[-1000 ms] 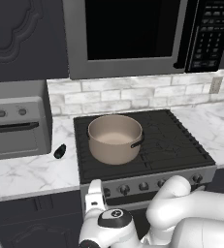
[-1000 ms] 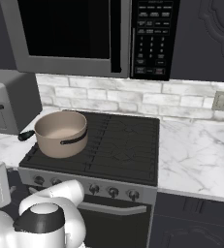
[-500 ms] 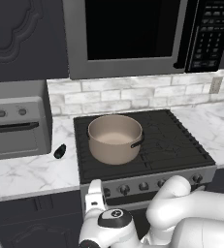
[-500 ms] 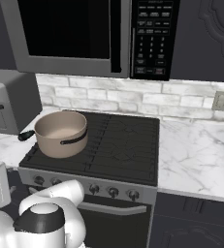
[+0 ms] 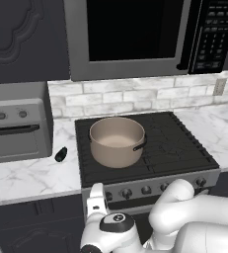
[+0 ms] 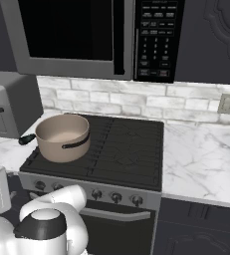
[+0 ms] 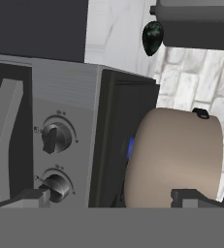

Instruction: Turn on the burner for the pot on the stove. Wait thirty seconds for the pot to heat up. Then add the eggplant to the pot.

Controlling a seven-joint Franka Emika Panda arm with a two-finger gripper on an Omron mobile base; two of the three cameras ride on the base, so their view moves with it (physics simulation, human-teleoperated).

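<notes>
Gripper [image 7: 113,196] hangs wide open, empty, facing toaster oven knobs; pot [image 5: 117,141] on burner, eggplant [image 5: 60,154] on counter [image 5: 26,175].

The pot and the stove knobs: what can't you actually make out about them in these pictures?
- Pot: part of its floor is hidden in the right base view by its own near wall.
- Stove knobs: too small in both base views to read their settings.
- Eggplant: in the right base view the pot covers at most its tip.
</notes>
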